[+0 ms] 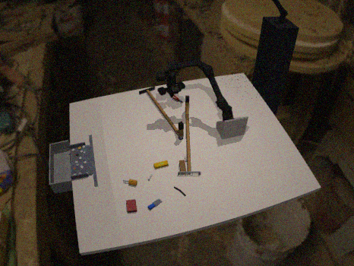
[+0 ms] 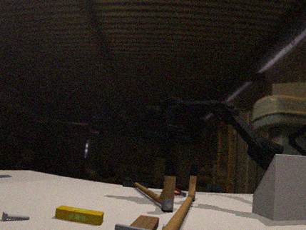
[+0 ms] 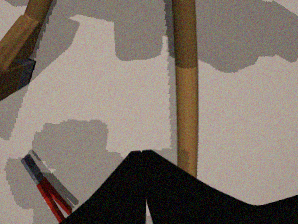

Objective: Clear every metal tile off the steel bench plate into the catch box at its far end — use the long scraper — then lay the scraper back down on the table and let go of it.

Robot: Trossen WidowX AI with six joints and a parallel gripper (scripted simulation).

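Note:
The steel plate (image 1: 89,169) at the left table edge bears several small tiles (image 1: 80,147). The catch box (image 1: 61,187) adjoins its far end. A long wooden tool (image 1: 162,111) (image 2: 168,192) (image 3: 11,42) with a flat dark blade, seemingly the scraper, lies on the table, its upright grip near the middle. A second long tool (image 1: 188,133) (image 2: 181,215) (image 3: 186,105) has a grey toothed head. My gripper (image 1: 175,93) (image 3: 141,160) is shut and empty, above the table between the two tools' far parts. The wrist view shows the second handle just right of the fingertips.
Red-handled pliers (image 1: 177,99) (image 3: 47,192) lie near the gripper. A yellow block (image 1: 161,164) (image 2: 79,215), a brown block (image 1: 182,166) (image 2: 144,222), a bolt (image 1: 150,177) (image 2: 15,217), an orange item (image 1: 132,182), a red block (image 1: 131,206) and a blue item (image 1: 154,204) lie nearer the front.

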